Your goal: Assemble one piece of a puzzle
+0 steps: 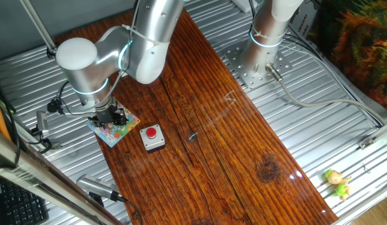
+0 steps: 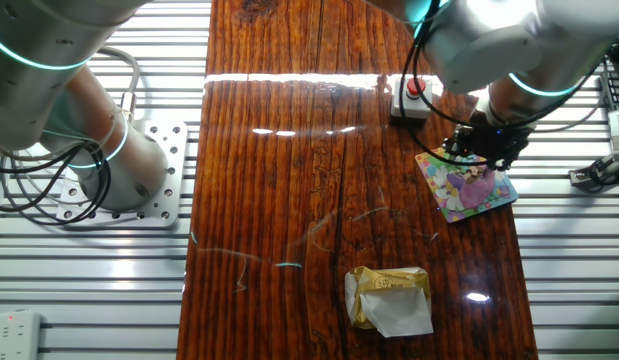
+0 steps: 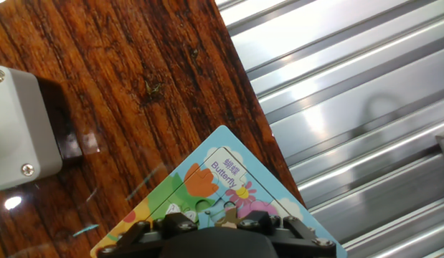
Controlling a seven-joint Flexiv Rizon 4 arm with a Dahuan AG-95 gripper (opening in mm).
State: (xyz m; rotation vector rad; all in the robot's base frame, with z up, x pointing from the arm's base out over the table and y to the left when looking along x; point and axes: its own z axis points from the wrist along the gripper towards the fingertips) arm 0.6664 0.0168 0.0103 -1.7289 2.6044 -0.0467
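The puzzle (image 1: 115,130) is a small pastel picture board lying on the wooden table near its left edge. In the other fixed view the puzzle (image 2: 469,188) lies at the right. My gripper (image 1: 109,117) is just above the board, its fingertips clear of the picture; the gripper (image 2: 483,148) covers the board's far part. In the hand view the puzzle (image 3: 220,179) shows the word "Butterfly", and my gripper's dark body (image 3: 214,240) blocks the lower edge. A small whitish bit (image 3: 176,210) and a brown gap (image 3: 229,219) show just above it. I cannot pick out the piece for certain.
A small grey box with a red button (image 1: 152,137) stands just right of the board; the same box (image 2: 410,98) (image 3: 13,129) is close by. A crumpled gold and white wrapper (image 2: 389,298) lies on the wood. A yellow-green toy (image 1: 337,182) rests on the metal slats.
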